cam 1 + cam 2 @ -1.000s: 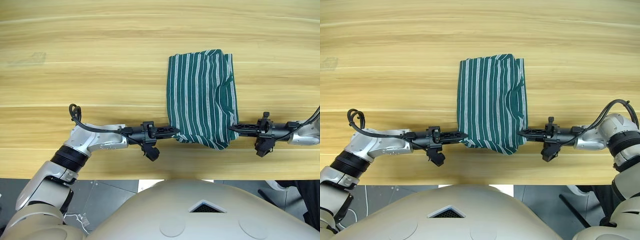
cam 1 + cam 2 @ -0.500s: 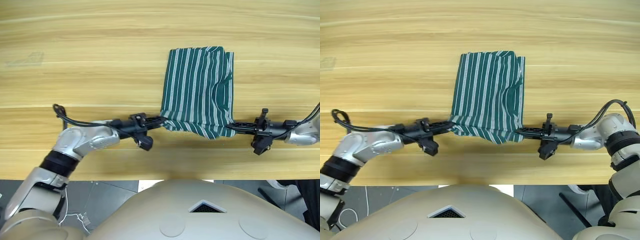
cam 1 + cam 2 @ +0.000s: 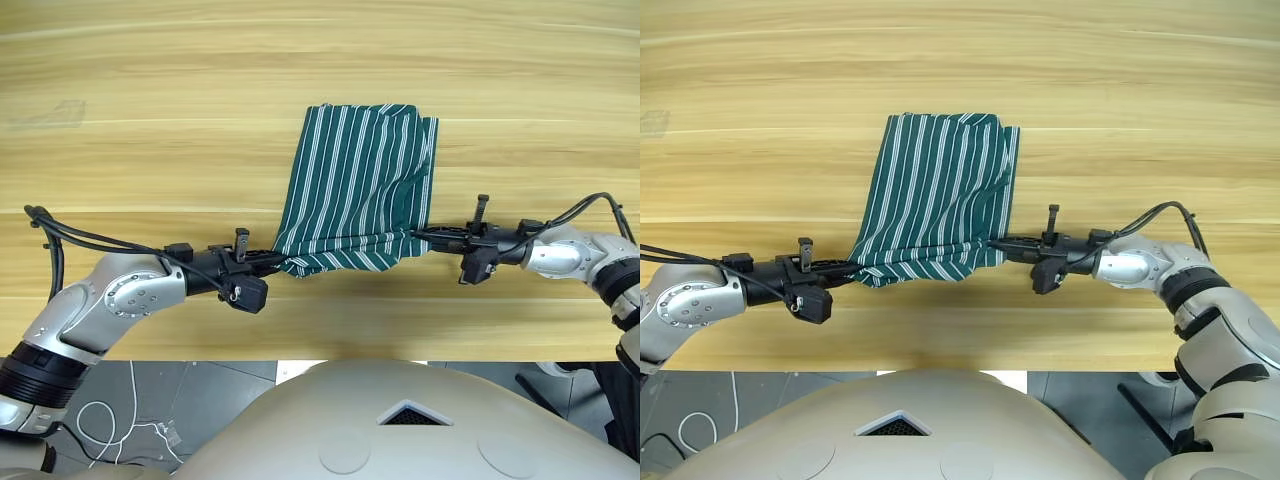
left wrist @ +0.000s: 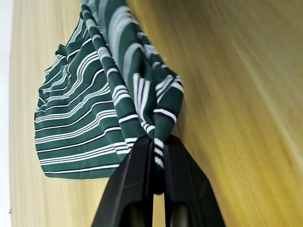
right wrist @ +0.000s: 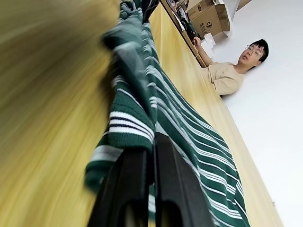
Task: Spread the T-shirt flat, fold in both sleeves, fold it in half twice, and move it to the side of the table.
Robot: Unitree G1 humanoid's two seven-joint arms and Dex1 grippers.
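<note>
Now the left gripper (image 3: 277, 262) and right gripper (image 3: 420, 234), each clamped on a near corner of the folded T-shirt (image 3: 360, 185), are dragging it leftward, beginning the move aside.

The T-shirt (image 3: 360, 180) is soft matt cloth. The surface (image 3: 150, 100) beneath it is smooth wood, slightly glossy. The left gripper (image 3: 280, 259) and right gripper (image 3: 419, 233) have matt plastic jaws.

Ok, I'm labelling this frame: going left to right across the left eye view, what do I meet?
left gripper → T-shirt → right gripper, each gripper shut on a near corner.
</note>
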